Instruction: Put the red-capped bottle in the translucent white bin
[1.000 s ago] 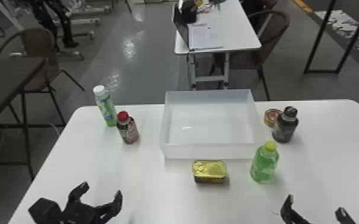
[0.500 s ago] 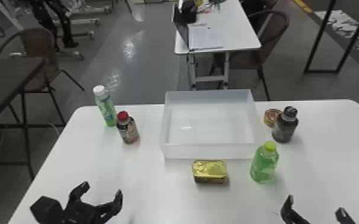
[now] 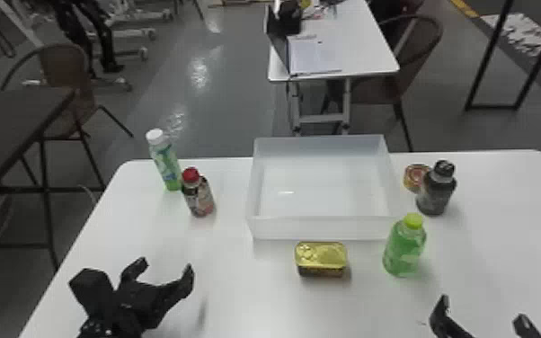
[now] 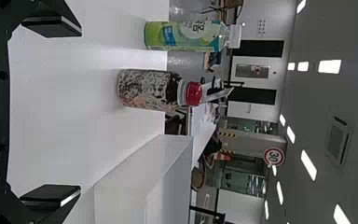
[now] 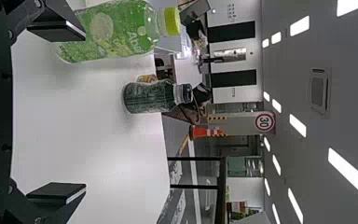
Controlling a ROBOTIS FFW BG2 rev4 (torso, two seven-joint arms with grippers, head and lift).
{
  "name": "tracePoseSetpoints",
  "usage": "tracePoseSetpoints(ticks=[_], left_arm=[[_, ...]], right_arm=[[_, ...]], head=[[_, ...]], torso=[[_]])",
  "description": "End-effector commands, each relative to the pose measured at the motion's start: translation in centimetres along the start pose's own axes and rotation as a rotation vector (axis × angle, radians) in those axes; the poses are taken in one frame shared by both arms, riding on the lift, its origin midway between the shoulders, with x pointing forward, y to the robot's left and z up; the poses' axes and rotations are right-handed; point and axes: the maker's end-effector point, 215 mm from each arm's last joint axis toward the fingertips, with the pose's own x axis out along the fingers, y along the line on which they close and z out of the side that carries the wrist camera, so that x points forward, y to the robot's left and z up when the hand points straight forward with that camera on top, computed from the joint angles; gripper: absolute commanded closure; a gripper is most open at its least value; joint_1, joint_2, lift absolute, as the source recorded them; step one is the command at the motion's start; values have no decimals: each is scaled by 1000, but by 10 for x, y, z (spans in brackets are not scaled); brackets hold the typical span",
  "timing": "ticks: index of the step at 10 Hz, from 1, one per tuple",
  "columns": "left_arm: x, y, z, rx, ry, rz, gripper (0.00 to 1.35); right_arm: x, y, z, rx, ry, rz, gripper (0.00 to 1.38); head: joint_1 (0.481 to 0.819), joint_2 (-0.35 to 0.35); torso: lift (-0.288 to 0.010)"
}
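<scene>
The red-capped bottle [image 3: 198, 192] stands upright on the table, left of the translucent white bin [image 3: 319, 228]. Nearer the table's front left, my left gripper [image 3: 162, 269] is open, short of that bottle and apart from it. At the front right my right gripper [image 3: 483, 310] is parked, open and holding nothing. In the left wrist view the bottle [image 4: 150, 89] lies beyond the open left gripper [image 4: 51, 112], with a side of the bin [image 4: 142, 179] close by. The right wrist view has the right gripper [image 5: 57, 119] with its fingers wide apart.
A white-capped green bottle [image 3: 165, 160] stands just behind and left of the red-capped one. A gold tin [image 3: 321, 259] sits before the bin. Right of it are a yellow-capped green bottle [image 3: 404, 246], a dark bottle [image 3: 436, 189] and a small round can [image 3: 414, 177].
</scene>
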Motion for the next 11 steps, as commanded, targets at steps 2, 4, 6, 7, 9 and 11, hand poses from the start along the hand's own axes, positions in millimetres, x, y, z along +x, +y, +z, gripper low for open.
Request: tracePoseSetpoints(ticks=[2,4,6,7,9,11], left_arm=[[28,16,7,17,5,6,111],[59,33,22,73,27,-16,111],[93,34,29,112,51,-69,110],[104,34,29,138,68,-80,108],[124,33,17,152,111,-110,105],[144,37,16,192,141,-128,98]], right_arm=[[0,1,0,0,-1,2,151],[2,2,1,2,-2,5,151],[4,3,2,2,-5,12,151],[5,4,2,3,-6,14,151],[4,4,0,4,-2,15,151],[4,5,-1,8,0,18,151]], head=[[695,143],[695,154],[695,161],[695,156],[695,148],[695,140]], torso=[[-76],[-76],[-76],[-76],[-76],[-76]])
